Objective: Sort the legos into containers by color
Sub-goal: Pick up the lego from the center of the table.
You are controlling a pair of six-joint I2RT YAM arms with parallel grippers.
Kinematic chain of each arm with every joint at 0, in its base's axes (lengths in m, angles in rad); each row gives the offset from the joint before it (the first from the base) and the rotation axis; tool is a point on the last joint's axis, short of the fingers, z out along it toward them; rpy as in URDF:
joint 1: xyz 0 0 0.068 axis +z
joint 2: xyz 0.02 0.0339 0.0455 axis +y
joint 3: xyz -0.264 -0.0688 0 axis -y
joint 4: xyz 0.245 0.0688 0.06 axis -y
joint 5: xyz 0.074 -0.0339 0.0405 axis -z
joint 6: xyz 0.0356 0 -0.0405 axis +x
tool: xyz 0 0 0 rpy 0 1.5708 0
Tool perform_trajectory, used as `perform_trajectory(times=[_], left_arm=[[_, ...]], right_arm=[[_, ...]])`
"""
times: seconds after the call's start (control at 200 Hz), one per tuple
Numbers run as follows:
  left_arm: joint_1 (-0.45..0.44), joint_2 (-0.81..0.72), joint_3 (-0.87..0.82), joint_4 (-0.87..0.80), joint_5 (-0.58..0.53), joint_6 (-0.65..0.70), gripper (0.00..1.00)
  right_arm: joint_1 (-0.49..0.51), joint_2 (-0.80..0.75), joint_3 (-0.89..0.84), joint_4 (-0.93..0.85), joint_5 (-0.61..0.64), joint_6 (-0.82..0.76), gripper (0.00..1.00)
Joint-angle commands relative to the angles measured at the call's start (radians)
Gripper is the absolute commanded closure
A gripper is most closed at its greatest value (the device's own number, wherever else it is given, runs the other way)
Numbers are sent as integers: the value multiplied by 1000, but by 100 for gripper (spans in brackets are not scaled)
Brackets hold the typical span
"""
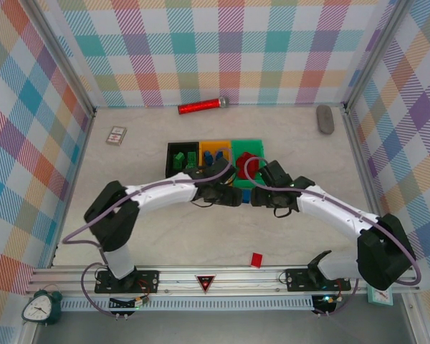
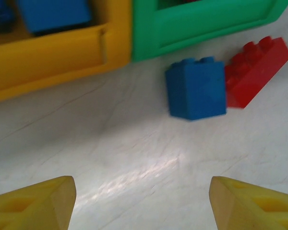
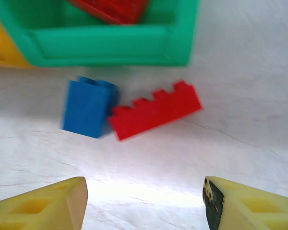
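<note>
The three joined bins stand mid-table: black [image 1: 173, 166] with green legos, orange-yellow [image 1: 207, 146] with blue ones, green [image 1: 251, 143] with red ones. Just in front of the green bin [image 2: 201, 24] a blue brick [image 2: 196, 88] touches a long red brick [image 2: 254, 72]. The same blue brick [image 3: 89, 108] and red brick [image 3: 156, 110] lie ahead of the right gripper. My left gripper [image 2: 143, 203] is open over bare table, short of the pair. My right gripper [image 3: 145, 203] is open too, nothing between its fingers. In the top view both grippers, left [image 1: 235, 195] and right [image 1: 258, 197], meet around the blue brick [image 1: 245, 195].
One loose red lego [image 1: 256, 259] lies near the front rail. A red glittery cylinder [image 1: 202, 107] and a grey object [image 1: 325, 119] lie at the back. A small card box [image 1: 116, 135] sits at the back left. The orange-yellow bin's wall [image 2: 53, 62] is close on the left.
</note>
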Motion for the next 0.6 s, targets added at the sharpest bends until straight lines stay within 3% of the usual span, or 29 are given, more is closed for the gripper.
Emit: perform_trajectory(times=[0.0,0.255,0.595], left_arm=[[-18,73,96,-35,-9,-6,28],[-25,256,307,-154,-28,11,31],[-34,375,424,-243,-35,34,38]], right_arm=[[-14,-50,-24,-18,9,41,35],[-54,-141,-96,-41,-3,54,35],[-66,-222,-158,-60,2,62,34]])
